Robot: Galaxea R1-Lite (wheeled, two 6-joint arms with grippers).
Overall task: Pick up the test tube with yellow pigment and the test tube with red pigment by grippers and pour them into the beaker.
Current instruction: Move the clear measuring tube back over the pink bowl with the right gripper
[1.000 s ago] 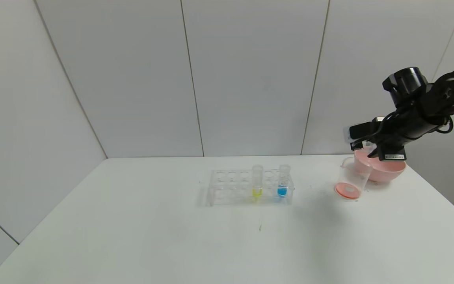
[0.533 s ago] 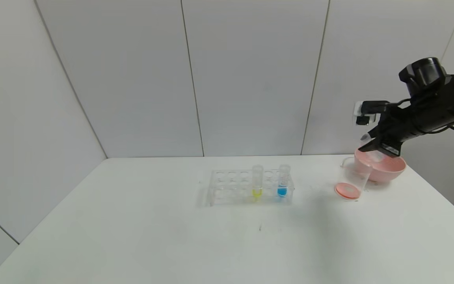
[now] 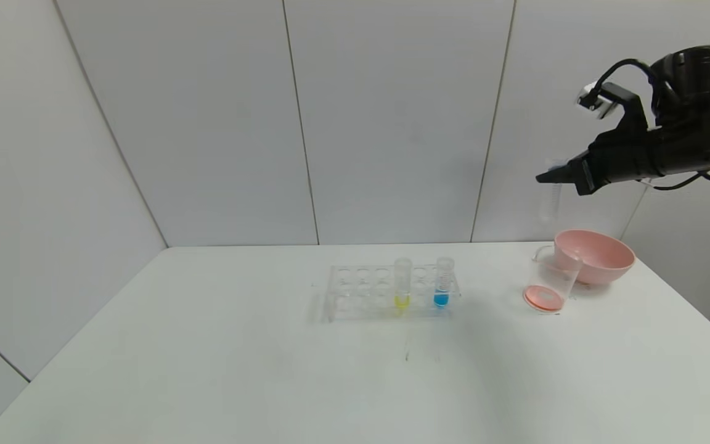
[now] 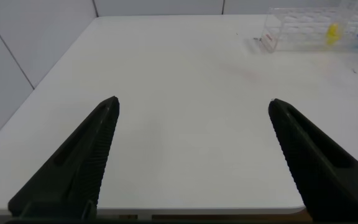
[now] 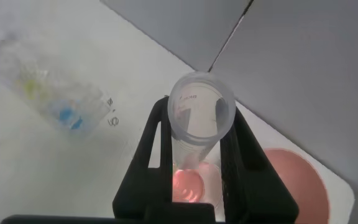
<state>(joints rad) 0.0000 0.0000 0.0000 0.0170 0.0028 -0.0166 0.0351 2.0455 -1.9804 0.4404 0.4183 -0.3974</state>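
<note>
My right gripper (image 3: 555, 176) is raised high above the beaker (image 3: 549, 282), shut on a clear test tube (image 3: 553, 192) that hangs about upright with no liquid showing; I take it for the test tube with red pigment. The right wrist view looks down the tube's mouth (image 5: 185, 102) between the black fingers (image 5: 151, 155). Red liquid lies in the beaker's bottom (image 5: 188, 183). The test tube with yellow pigment (image 3: 402, 285) stands in the clear rack (image 3: 355, 290). My left gripper (image 4: 192, 102) hangs open over the table's near left part, holding nothing.
A tube with blue liquid (image 3: 443, 283) stands in the rack to the right of the yellow one. A pink bowl (image 3: 598, 258) sits just behind the beaker at the table's right edge (image 3: 688, 308). Grey wall panels close off the back.
The right gripper has risen from the beaker and bowl to well above them. The held tube has swung from tipped over to about upright.
</note>
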